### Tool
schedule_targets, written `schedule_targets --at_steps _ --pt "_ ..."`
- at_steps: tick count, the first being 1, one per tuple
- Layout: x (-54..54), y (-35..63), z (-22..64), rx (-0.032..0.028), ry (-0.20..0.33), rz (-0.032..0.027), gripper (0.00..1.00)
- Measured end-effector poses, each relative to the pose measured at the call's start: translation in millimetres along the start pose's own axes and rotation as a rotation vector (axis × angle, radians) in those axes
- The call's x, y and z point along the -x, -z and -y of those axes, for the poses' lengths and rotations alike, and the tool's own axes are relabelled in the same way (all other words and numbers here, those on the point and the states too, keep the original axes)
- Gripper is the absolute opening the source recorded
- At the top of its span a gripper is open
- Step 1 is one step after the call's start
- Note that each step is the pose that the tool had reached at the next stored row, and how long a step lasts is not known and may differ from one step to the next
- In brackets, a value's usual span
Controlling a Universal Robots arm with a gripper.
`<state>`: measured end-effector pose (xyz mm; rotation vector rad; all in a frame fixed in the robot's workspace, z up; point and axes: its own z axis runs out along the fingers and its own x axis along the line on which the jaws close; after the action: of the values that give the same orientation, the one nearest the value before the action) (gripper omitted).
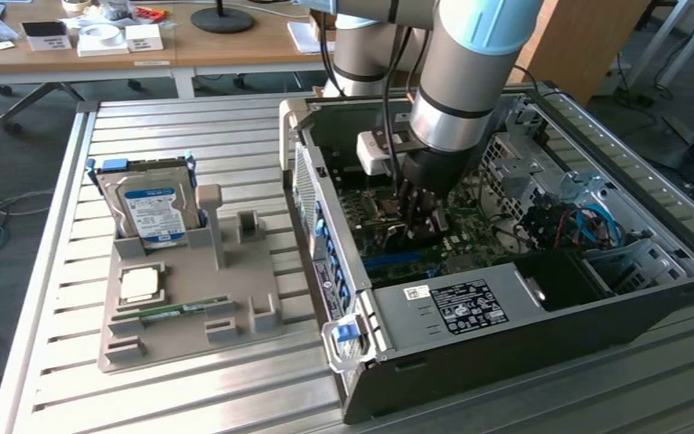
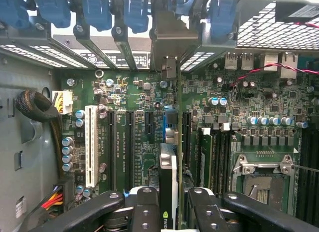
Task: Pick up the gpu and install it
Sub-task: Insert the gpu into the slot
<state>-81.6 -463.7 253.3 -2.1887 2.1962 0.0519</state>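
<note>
Computer case (image 1: 468, 316), open: gripper (image 2: 169, 204) inside, clamped on the gpu (image 2: 168, 167). Motherboard (image 2: 134, 127) directly beneath the gripper. Hard drive (image 1: 154, 212) well apart, outside the case.

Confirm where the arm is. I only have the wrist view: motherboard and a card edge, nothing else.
Observer: The arm reaches straight down into the open computer case, which lies on its side on the slatted table.
Operator: Anything outside the case?
Observer: A grey holder sits on the table at the exterior view's left of the case, apart from it.
Operator: What's in it?
Observer: A hard drive with a blue label stands upright in it; a memory stick lies flat in it.
</note>
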Motion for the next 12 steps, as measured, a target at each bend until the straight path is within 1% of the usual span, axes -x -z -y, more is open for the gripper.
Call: schedule_targets --at_steps 12 --pt "-0.1 -1.6 0.0 0.0 0.0 0.0 0.27"
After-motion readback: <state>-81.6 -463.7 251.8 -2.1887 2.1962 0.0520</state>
